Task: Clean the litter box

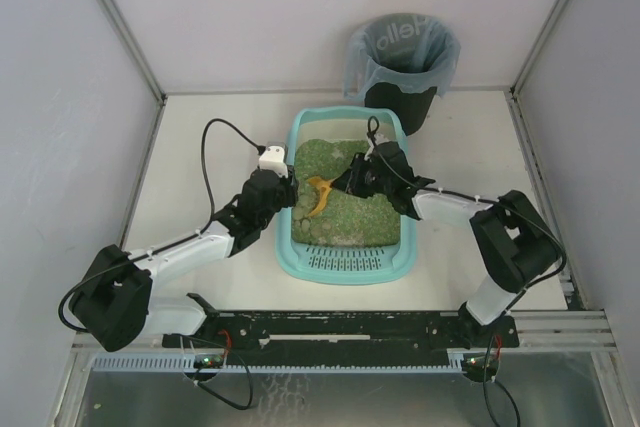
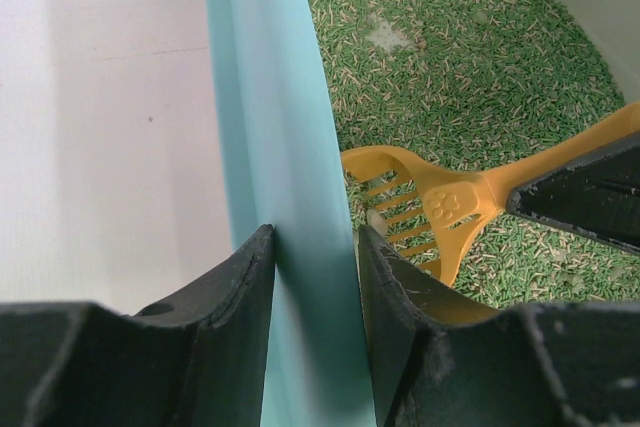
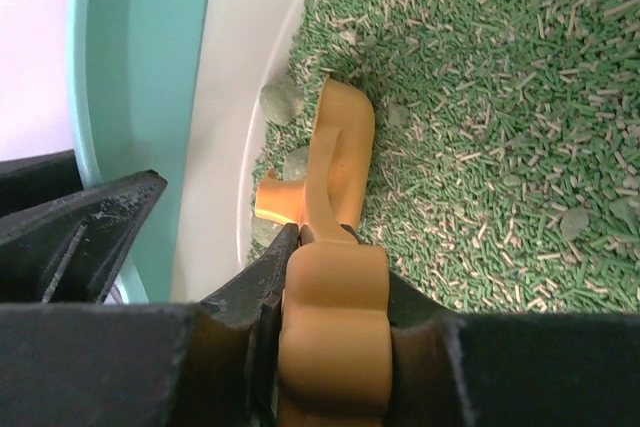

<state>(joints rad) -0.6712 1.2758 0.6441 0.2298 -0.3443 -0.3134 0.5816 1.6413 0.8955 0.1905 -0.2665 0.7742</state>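
Pinching the handle of an orange litter scoop (image 3: 340, 147) between its closed fingers, the right hand (image 3: 333, 247) reaches in over the litter box (image 1: 345, 269). The scoop's slotted head is down in the green pellet litter (image 3: 480, 97) near the box's left wall. Grey-green clumps (image 3: 281, 100) lie just beside the scoop, against that wall. The left hand (image 2: 315, 247) straddles the same wall, one finger outside and one inside, both pressed against the teal plastic. The litter box sits mid-way across the white counter (image 1: 200, 147), its grille ledge at the near end. Just beyond its far right corner stands a round black bin (image 1: 405, 67) lined with a grey-blue bag.
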